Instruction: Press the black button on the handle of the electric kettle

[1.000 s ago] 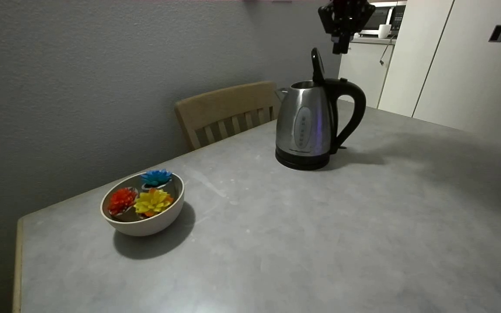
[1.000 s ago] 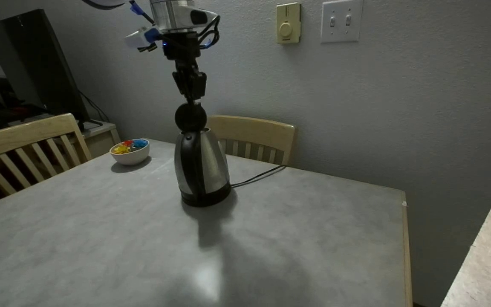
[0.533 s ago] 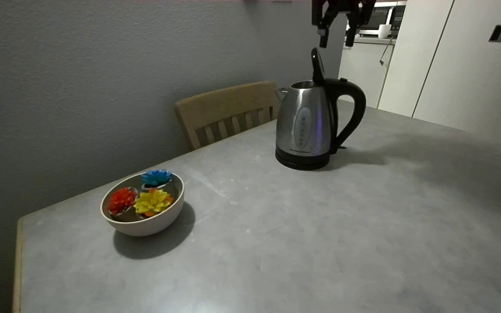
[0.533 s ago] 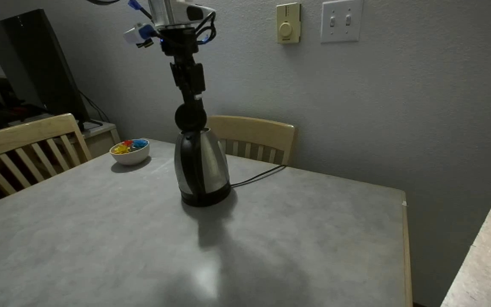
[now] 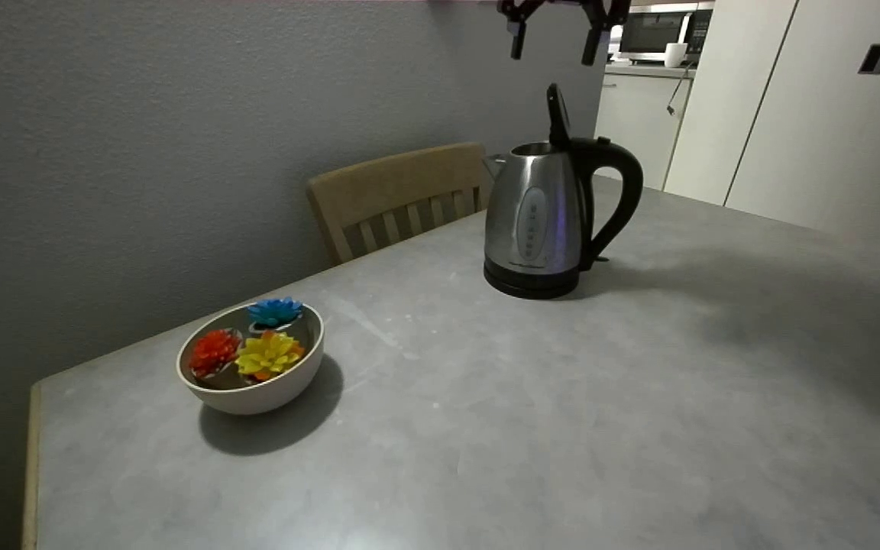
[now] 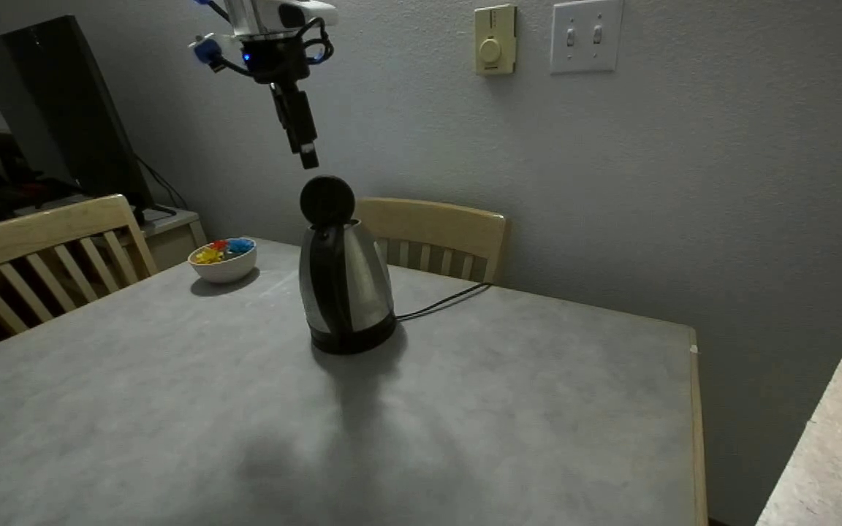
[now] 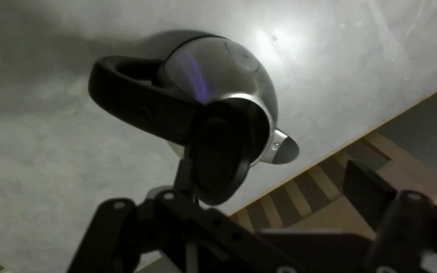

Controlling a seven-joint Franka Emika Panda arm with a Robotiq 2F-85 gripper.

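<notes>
The electric kettle (image 5: 512, 229), brushed steel with a black base, stands upright on the table. Its black lid (image 6: 327, 199) is raised, and the mouth shows in the wrist view. The black handle (image 5: 629, 183) loops out on the side away from the spout. On top of the handle, near the lid, the black button (image 5: 603, 140) is a small bump; in the wrist view it hardly stands out from the dark handle. My gripper (image 5: 553, 58) hangs above the raised lid, apart from the kettle. Its fingers are spread wide with nothing between them, as the wrist view also shows.
A pale bowl (image 5: 268, 399) with red, blue and yellow flowers sits on the grey table (image 5: 486, 435). Behind the kettle, a wooden chair (image 6: 432, 219) stands against the table edge. A black cord (image 6: 443, 302) runs from the kettle base to that edge.
My gripper's fingers have gone from together to spread apart. The arm has risen and shifted toward the spout side of the kettle. Kettle and raised lid have not moved.
</notes>
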